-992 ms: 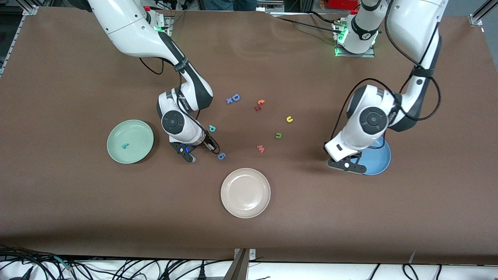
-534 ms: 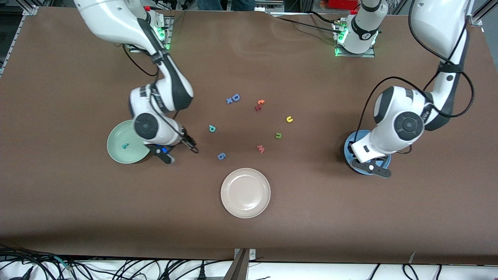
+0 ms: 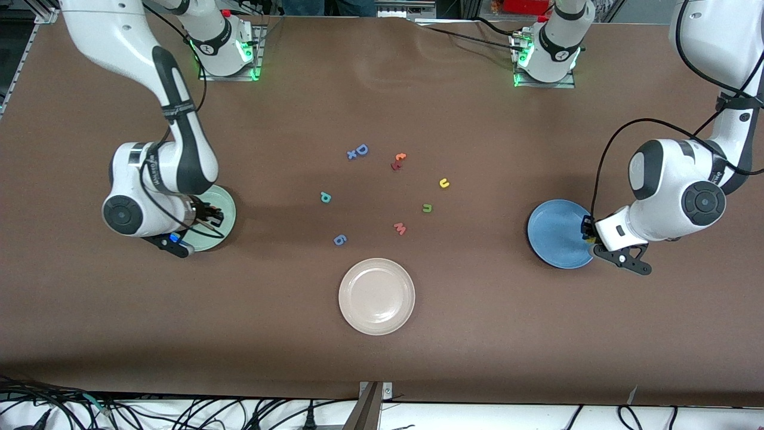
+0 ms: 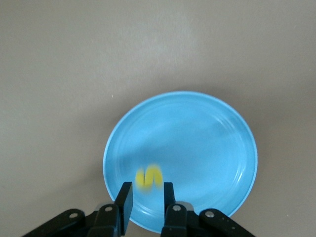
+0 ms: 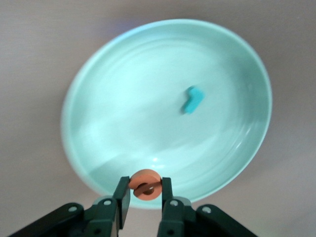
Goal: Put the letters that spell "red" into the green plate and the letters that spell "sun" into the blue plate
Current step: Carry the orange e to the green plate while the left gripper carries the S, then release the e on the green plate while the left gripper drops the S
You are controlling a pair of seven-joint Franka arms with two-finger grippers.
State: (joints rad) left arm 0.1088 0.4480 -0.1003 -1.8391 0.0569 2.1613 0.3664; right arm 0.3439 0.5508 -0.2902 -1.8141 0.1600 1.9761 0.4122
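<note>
My right end effector (image 5: 143, 197) pinches the orange foam e (image 5: 145, 184) over the pale mint-green plate (image 5: 123, 113) (teal r (image 5: 193, 99) inside). My left end effector (image 4: 147, 201), fingers slightly apart, hangs over the round blue plate (image 4: 207, 143), yellow s (image 4: 148, 177) blurred just past its fingertips.

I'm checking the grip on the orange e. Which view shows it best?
The right wrist view: the orange e sits pinched in the right claw over the green plate. The front view hides it under the arm; the left wrist view misses it.
</note>
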